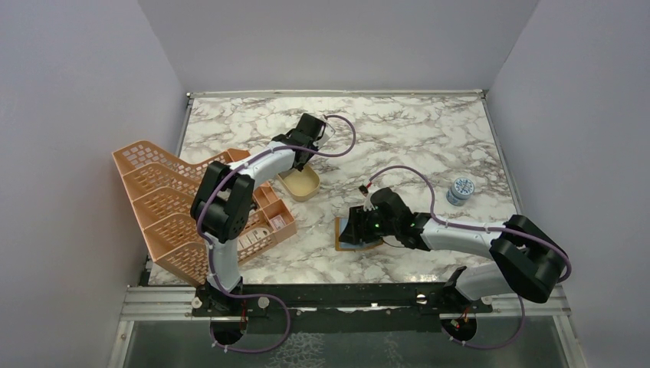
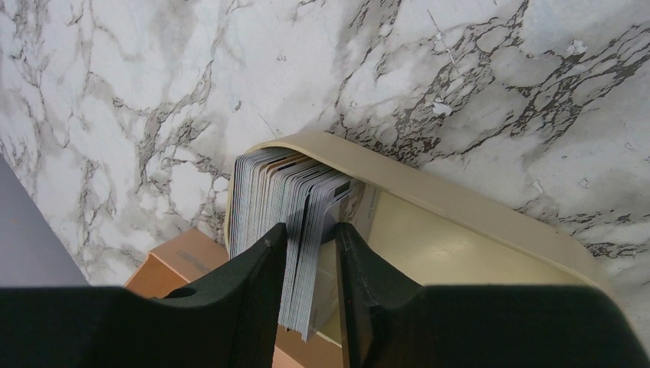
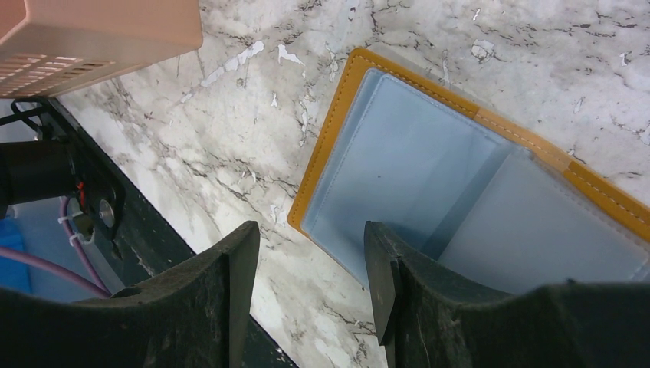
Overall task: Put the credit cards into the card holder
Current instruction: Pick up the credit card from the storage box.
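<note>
Silvery flat credit cards [image 2: 268, 184], likely stiff, light and slick, stand on edge in the tan oval dish [image 2: 460, 203], at eleven o'clock from the open mustard-orange folding card holder [image 3: 414, 153]. The left gripper [image 2: 308, 234] narrowly straddles a few upper edges, the best hold; whether it pinches is unclear. The right gripper [image 3: 310, 228] gapes empty.

credit cards [image 2: 280, 188]: lower ends buried between the left tool [image 2: 308, 230] fingers; firm contact impossible to tell.
card holder [image 3: 414, 153]: right side cut off at frame edge, near corner behind the right tool [image 3: 310, 228].
dish [image 2: 460, 203]: right end out of frame.
</note>
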